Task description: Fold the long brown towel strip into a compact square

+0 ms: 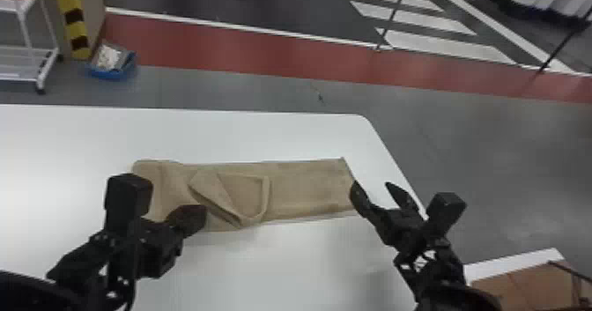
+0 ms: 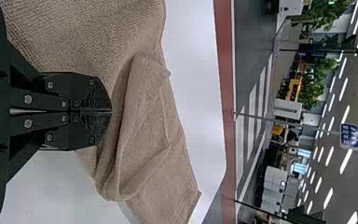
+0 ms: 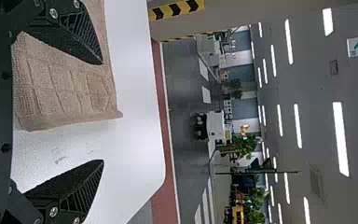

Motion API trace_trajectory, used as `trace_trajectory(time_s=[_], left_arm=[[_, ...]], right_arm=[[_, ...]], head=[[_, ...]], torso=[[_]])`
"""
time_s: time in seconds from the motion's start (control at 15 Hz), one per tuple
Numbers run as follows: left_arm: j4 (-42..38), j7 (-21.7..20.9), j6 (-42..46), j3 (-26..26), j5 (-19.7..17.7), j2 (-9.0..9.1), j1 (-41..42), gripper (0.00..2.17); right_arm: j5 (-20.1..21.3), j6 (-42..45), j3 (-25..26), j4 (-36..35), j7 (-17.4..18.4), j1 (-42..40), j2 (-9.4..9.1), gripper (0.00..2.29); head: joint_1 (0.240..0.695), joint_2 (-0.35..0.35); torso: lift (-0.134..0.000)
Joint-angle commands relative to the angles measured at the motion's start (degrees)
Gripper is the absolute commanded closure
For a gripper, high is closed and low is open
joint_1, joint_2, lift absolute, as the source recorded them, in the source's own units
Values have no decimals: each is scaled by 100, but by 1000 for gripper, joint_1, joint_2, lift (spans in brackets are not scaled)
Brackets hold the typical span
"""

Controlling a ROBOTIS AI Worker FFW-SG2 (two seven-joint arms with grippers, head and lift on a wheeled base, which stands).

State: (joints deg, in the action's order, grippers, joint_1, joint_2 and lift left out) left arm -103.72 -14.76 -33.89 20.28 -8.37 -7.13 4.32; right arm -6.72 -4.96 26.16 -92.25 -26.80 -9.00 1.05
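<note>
The brown towel strip (image 1: 308,186) lies lengthwise across the table, with a loose, raised fold left of its middle. My left gripper (image 1: 194,215) is over the towel's near edge, beside that fold. In the left wrist view, the left gripper (image 2: 111,111) has its fingers pressed together in front of the towel (image 2: 154,112), with no cloth visible between them. At the strip's right end is my right gripper (image 1: 374,186), its fingers spread apart. From the right wrist, the open gripper (image 3: 103,112) has one finger over the towel's end (image 3: 70,88) and the other over bare table.
The white table (image 1: 273,134) extends beyond the towel, its right edge running close to the right gripper. A cardboard box (image 1: 528,288) is at the lower right. On the floor past the table stand a white rack (image 1: 26,37) and a blue bin (image 1: 112,72).
</note>
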Motion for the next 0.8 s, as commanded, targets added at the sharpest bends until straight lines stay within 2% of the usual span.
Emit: trace_trajectory(time_s=[0.0,0.4,0.53,0.73], left_arm=[[98,0,0,46,-15,71,-63,1966],[344,88,0,301,-86,177,-344,1966],[450,149,0,354,-68,274,-441,1966],[722,351,18,714,-50,361,-766,1966]], right_arm=[[13,-63,-32,23,0,48,0,144],[-93,-27,-50,164,-9,118,18,144],[-102,8,-59,243,-79,144,18,144],[-304,25,-59,357,-141,188,18,147]], head=[[695,-350],[695,-350],[695,-350],[695,-350]], torso=[[-124],[-124],[-124],[-124]])
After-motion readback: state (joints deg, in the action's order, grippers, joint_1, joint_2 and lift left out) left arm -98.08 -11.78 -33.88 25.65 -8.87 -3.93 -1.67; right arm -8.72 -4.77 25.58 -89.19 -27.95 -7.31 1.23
